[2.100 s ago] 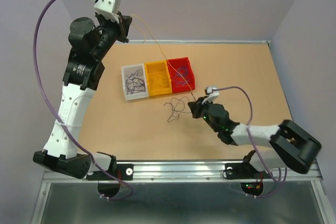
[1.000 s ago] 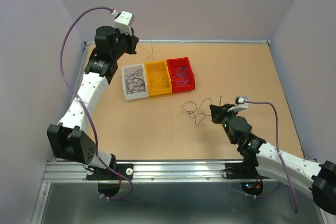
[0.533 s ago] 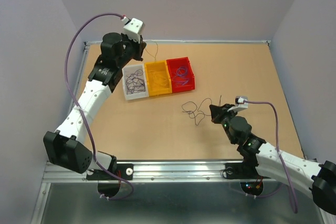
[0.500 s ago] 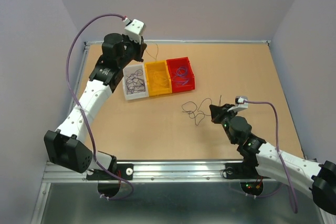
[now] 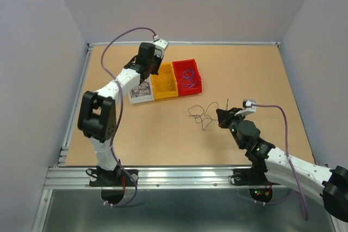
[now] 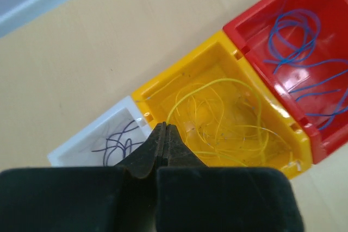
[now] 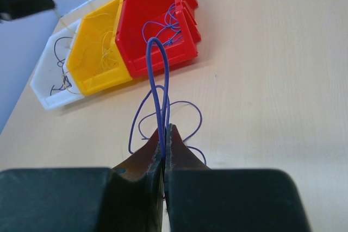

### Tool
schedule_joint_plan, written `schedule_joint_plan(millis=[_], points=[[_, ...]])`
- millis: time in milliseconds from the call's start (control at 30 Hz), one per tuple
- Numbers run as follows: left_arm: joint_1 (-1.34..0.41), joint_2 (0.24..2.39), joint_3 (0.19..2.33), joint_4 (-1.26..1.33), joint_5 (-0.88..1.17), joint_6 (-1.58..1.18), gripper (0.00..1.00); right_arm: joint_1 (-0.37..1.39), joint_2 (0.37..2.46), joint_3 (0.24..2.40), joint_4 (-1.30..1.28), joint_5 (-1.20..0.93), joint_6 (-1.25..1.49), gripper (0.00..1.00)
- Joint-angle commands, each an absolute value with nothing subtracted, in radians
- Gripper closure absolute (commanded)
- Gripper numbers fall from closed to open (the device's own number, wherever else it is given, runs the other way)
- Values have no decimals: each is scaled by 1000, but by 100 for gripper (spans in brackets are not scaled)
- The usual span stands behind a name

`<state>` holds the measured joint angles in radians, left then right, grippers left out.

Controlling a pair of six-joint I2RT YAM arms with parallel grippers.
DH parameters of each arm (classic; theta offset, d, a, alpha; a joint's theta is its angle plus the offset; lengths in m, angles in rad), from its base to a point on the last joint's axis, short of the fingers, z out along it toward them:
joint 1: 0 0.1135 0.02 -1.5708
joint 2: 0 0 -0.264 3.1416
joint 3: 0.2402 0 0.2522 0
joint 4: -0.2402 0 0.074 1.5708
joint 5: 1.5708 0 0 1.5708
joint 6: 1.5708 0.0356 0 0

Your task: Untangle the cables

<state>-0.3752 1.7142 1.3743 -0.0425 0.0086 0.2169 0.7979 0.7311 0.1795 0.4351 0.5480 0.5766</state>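
Sorting stage: judged partly done. Dark, yellow and purple wires already lie in the white bin, yellow bin and red bin, one colour to each.
Cables: a loose knot is held in the air, near the bins and just beside the right arm's tip.
Left fingers: pressed together above the yellow bin. A yellow wire runs up to the tips and seems to be pinched there, with its loops hanging into the bin, probably so that it lands among its own colour.
Right fingers: pressed together on a purple wire, whose loop stands upright out of the tips.
Reason for the hold: the purple wire is gripped well above the counter, probably so that it can be carried to the bins.
Next move: a release over the yellow bin is called for on the left, then the right is to carry its wire to the bins.
Risk: hair-thin strands may be dragged along, or may cling to the fingers when these are parted.
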Motion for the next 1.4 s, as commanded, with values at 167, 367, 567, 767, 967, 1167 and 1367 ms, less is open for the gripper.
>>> schedule_joint_plan(millis=[167, 367, 567, 767, 967, 1167, 1367], points=[[-437, 2035, 1566, -235, -89, 222, 100, 792, 726, 163, 485, 548, 575, 100], [-440, 2054, 1568, -230, -49, 225, 100, 792, 733, 169, 485, 534, 574, 100], [-442, 1873, 1496, -132, -6, 229, 67, 792, 782, 196, 489, 474, 543, 100], [-445, 1734, 1470, -127, 126, 221, 41, 790, 831, 305, 494, 306, 443, 99], [-442, 1582, 1404, -115, 152, 225, 31, 793, 963, 546, 423, 79, 408, 100], [-324, 1382, 1253, -16, 115, 210, 18, 796, 1185, 895, 353, -126, 408, 99], [-106, 1220, 1074, 141, 196, 109, 11, 824, 1429, 1214, 311, -207, 403, 99]])
